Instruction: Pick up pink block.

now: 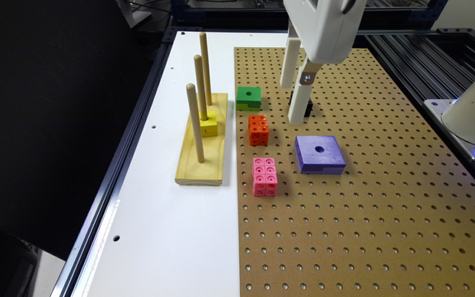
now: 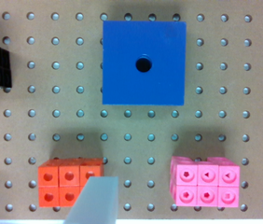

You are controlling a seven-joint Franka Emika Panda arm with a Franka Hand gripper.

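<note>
The gripper (image 1: 296, 102) hung above the pegboard (image 1: 386, 214) with its fingers spread wide and nothing between them. The pink block (image 1: 264, 176) lay flat on the board, near the orange cube block (image 1: 258, 130) and the purple square block (image 1: 319, 154), apart from both.

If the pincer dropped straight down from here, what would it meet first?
Probably bare pegboard, or the edge of the pink block; depth is unclear. The pink block lies close to that line.
</note>
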